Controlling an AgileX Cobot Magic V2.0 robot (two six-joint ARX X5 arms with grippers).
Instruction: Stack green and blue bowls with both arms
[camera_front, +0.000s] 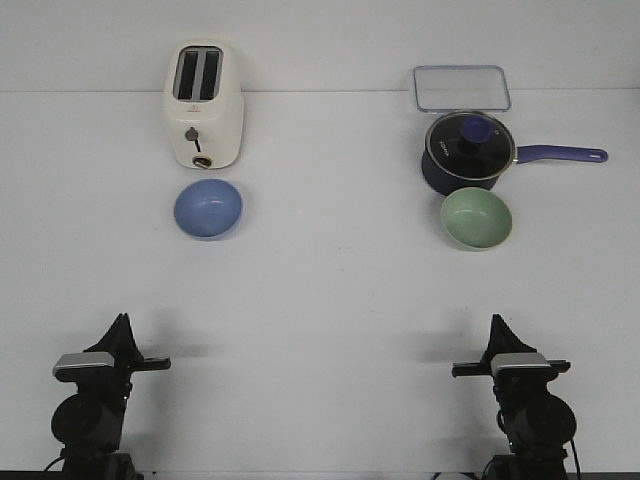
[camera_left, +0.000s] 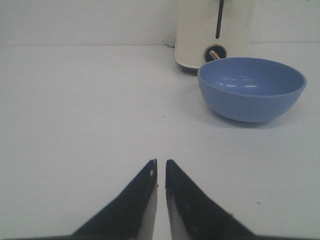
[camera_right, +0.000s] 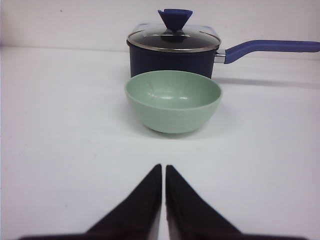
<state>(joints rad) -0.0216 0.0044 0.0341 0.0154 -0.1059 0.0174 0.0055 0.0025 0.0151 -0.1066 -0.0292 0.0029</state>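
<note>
Blue bowl (camera_front: 208, 209) upright on white table (camera_front: 320, 300), upper left of front frame, just below cream toaster (camera_front: 203, 105). Green bowl (camera_front: 477, 219) upright, right of centre, just below navy lidded saucepan (camera_front: 468, 152), handle pointing right; whether they touch unclear. Clear flat container (camera_front: 462, 88) beyond saucepan. Bowls well apart. Left gripper (camera_left: 161, 164) at lower left, tips nearly together, thin slit between, holding nothing. Right gripper (camera_right: 163, 168) at lower right, same: almost closed, empty. Both well short of bowls.
</note>
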